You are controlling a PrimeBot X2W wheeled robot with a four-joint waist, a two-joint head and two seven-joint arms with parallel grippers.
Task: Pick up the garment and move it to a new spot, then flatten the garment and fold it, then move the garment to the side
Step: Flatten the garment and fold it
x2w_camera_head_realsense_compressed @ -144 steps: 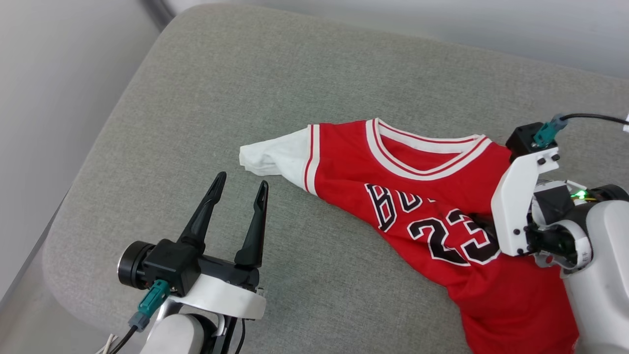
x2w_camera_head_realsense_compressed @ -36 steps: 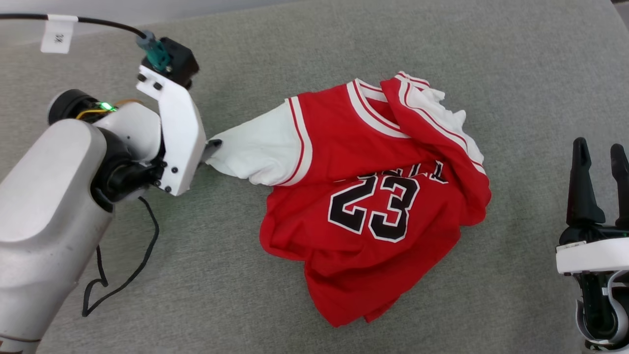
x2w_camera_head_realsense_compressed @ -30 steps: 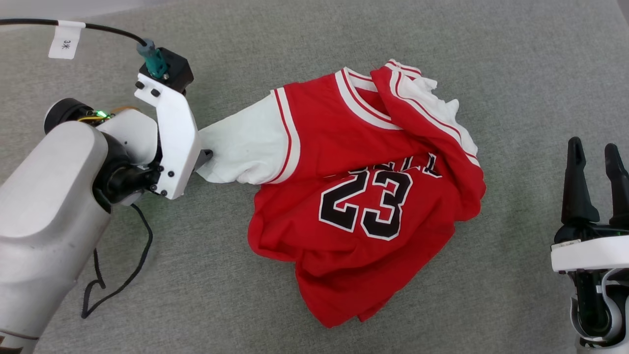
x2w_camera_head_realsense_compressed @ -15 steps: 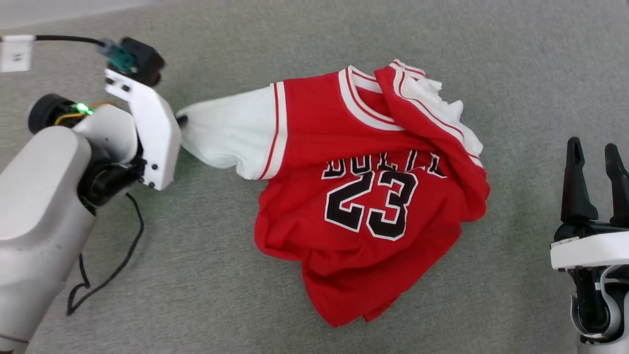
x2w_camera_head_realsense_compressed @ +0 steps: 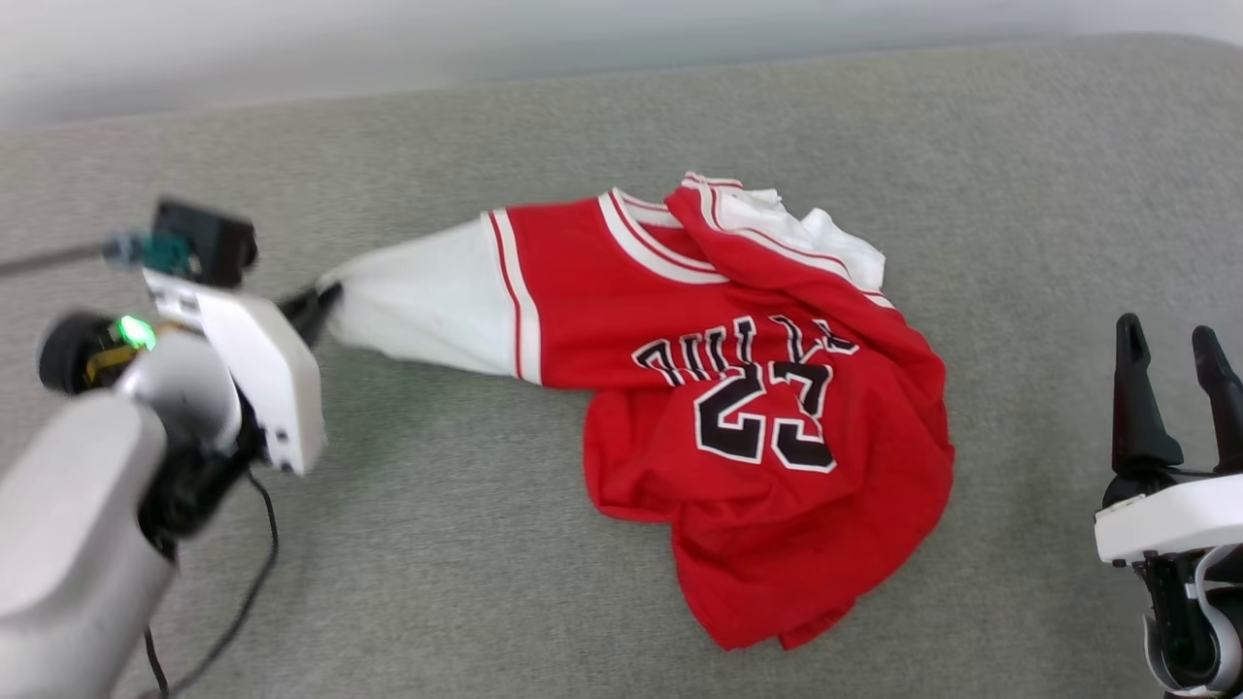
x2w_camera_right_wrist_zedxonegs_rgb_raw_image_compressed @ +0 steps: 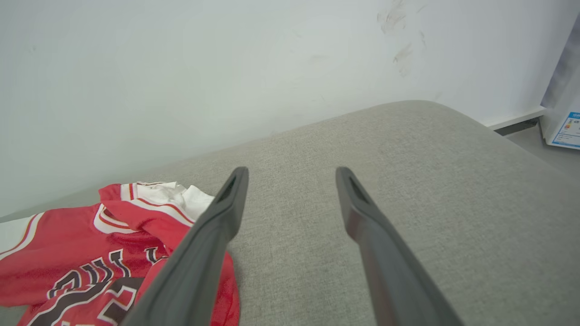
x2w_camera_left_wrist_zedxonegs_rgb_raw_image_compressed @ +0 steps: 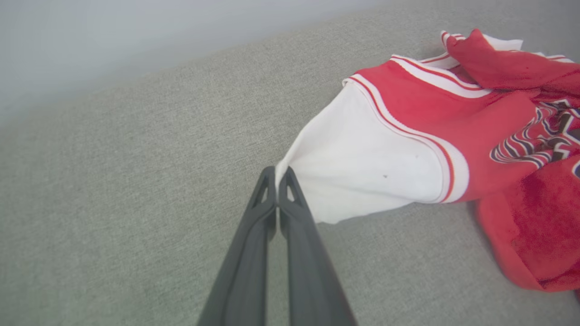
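White sleeve (x2w_camera_left_wrist_zedxonegs_rgb_raw_image_compressed: 362, 158) of garment (x2w_camera_head_realsense_compressed: 757, 408) now pinched at tip by left gripper (x2w_camera_left_wrist_zedxonegs_rgb_raw_image_compressed: 277, 175), jaws just pressed together; sleeve pulled taut, likely start of flattening. Right gripper (x2w_camera_head_realsense_compressed: 1168, 335) spread, idle.

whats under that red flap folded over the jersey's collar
Under the red flap of the garment, bunched white cloth pokes out, probably the other sleeve. The collar's far half and the rest of that cloth are covered.

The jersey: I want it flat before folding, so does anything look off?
The garment lies crumpled: one shoulder flopped over the collar, the lettering creased, the hem bunched. Its white sleeve is stretched out, pinched by the shut fingers of the left gripper.
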